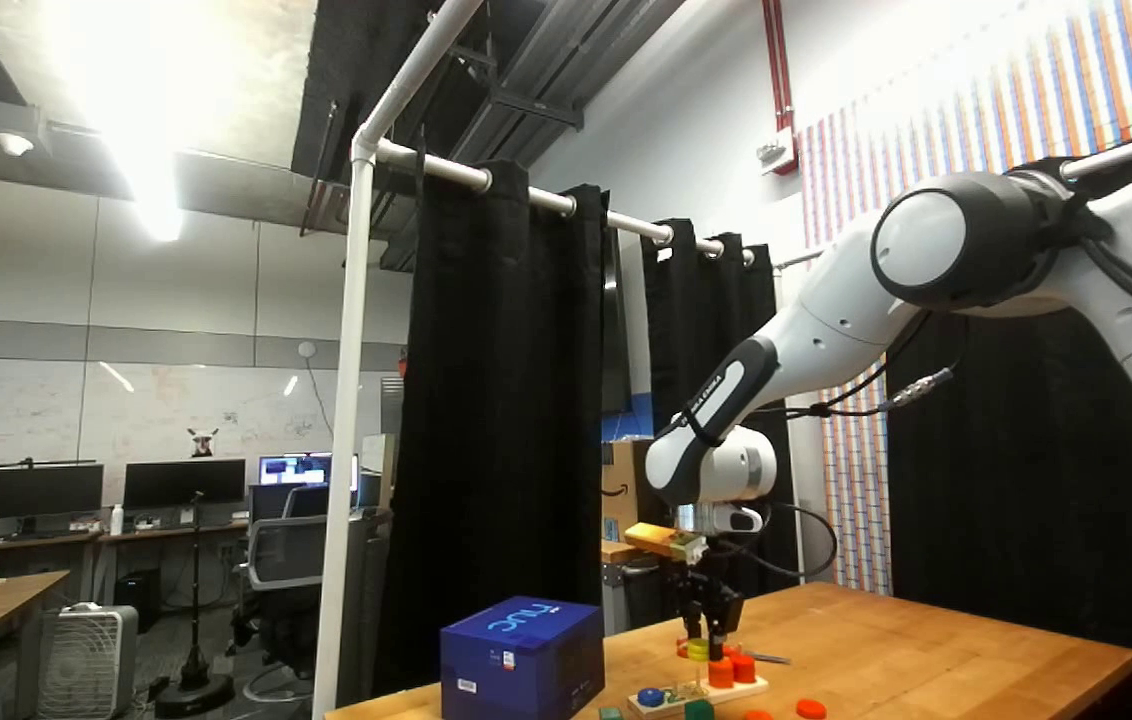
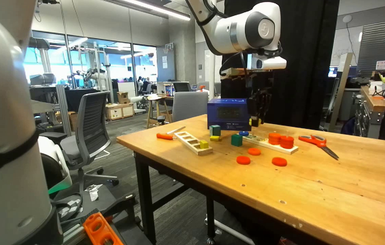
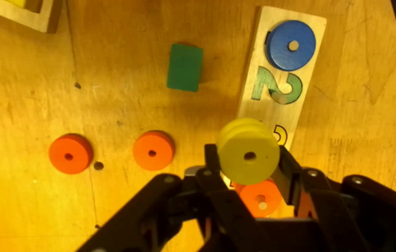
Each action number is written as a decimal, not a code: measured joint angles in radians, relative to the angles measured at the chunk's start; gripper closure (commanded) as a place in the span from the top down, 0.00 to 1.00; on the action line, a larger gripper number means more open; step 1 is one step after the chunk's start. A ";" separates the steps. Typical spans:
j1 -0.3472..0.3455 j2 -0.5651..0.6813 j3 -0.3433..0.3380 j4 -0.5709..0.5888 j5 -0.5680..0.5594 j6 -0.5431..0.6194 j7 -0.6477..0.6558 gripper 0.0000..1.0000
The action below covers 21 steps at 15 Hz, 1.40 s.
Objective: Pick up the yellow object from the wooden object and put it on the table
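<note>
The yellow object is a short stack of round yellow discs [image 3: 248, 169] with a centre hole. My gripper [image 3: 248, 154] is shut on it, one finger against each side. It also shows between the fingertips in both exterior views [image 1: 697, 650] [image 2: 259, 121]. The wooden object is a long pegged board [image 3: 268, 108] with painted numbers, lying on the table [image 2: 315, 183]. The yellow discs are held above the board, off its surface. A blue disc [image 3: 290, 45] sits on one end of the board. Orange discs [image 3: 261, 199] sit on pegs at the opposite end, partly hidden.
Loose orange discs [image 2: 279, 161], green blocks [image 2: 236, 140] and a yellow block [image 2: 214, 138] lie near the board. A slotted wooden tray [image 2: 194, 144] holds a yellow cube. Scissors [image 2: 318, 143] lie beyond the board's end. A dark blue box [image 2: 229, 115] stands behind.
</note>
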 measured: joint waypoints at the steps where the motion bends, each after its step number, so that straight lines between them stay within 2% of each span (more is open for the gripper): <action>1: 0.000 -0.017 0.002 -0.019 0.000 -0.003 -0.015 0.18; 6: -0.009 -0.086 0.002 -0.133 0.014 0.013 -0.128 0.18; 14: -0.027 -0.101 0.005 -0.290 0.140 0.138 -0.320 0.18; 21: -0.026 -0.107 0.034 -0.344 0.184 0.165 -0.364 0.18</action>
